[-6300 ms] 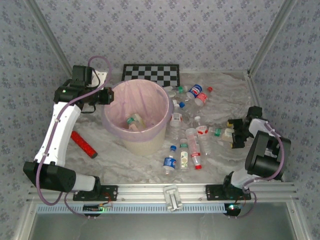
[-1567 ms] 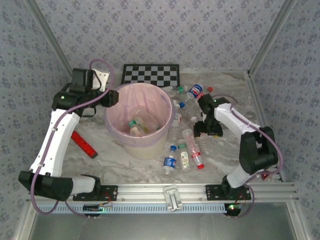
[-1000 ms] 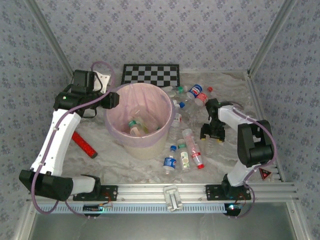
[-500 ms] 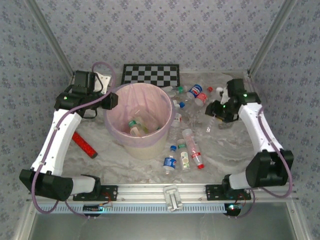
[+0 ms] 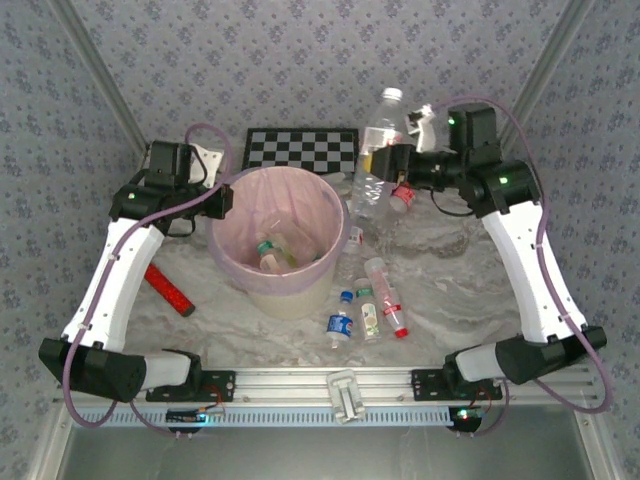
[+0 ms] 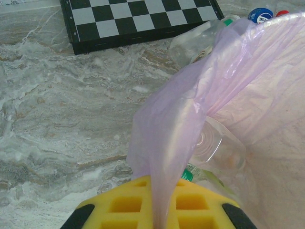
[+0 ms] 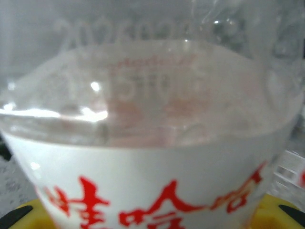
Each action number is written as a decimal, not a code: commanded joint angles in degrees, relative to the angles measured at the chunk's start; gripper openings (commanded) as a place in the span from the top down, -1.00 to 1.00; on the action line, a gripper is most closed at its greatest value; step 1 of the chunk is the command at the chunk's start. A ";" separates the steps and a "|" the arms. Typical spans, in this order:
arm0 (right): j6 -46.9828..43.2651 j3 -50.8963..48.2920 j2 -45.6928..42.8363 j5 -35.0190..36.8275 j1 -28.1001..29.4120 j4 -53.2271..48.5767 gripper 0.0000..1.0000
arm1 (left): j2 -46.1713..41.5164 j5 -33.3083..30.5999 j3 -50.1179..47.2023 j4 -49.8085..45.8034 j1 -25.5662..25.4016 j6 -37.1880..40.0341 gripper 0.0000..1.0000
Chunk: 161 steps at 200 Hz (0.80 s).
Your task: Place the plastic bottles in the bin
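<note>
The bin (image 5: 290,280) is a cream bucket lined with a pink bag (image 6: 200,109), with bottles (image 5: 268,250) lying inside it. My left gripper (image 5: 222,200) is at its left rim, yellow pads (image 6: 119,210) shut on a fold of the bag. My right gripper (image 5: 397,165) is raised right of the bin, shut on a tall clear plastic bottle (image 5: 375,170) with a white cap, held upright. Its white label with red characters (image 7: 152,191) sits close against the right wrist camera. Several more plastic bottles (image 5: 368,315) lie on the table in front of and right of the bin.
A flat red bar (image 5: 167,288) lies left of the bin under my left arm. A checkerboard (image 5: 303,148) lies flat behind the bin. Patterned walls close in the marble table (image 5: 450,290) at the back and both sides.
My right arm has swung up and left from the table's right side, carrying the tall bottle to beside the bin. My left arm stays at the bin's rim.
</note>
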 commanded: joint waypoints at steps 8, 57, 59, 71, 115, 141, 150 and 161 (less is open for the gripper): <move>-1.07 4.83 4.95 2.12 6.89 0.91 0.19 | 0.51 2.96 1.29 1.30 -0.51 -0.31 0.90; -5.62 12.43 13.91 10.18 18.17 -3.78 0.21 | 0.81 3.32 1.62 1.12 -0.79 -0.39 0.95; -5.84 12.86 14.38 10.63 18.58 -4.19 0.21 | 0.82 3.35 1.65 1.12 -0.79 -0.40 0.96; -7.39 15.61 17.04 14.09 21.08 -6.89 0.25 | 0.89 3.37 1.73 1.03 -0.87 -0.32 0.96; -13.01 25.69 27.11 24.94 29.08 -19.94 0.28 | 0.59 3.08 1.40 1.47 -0.89 -0.45 0.98; -14.46 27.54 31.75 29.31 32.03 -24.60 0.28 | 0.42 2.92 1.57 1.65 -0.96 -0.31 1.00; -14.50 28.05 33.43 30.23 32.79 -25.78 0.28 | 0.45 2.83 1.59 1.74 -0.96 -0.48 1.00; -14.55 28.22 35.31 30.74 33.49 -26.64 0.28 | 0.53 2.79 1.58 1.87 -0.96 -0.57 1.00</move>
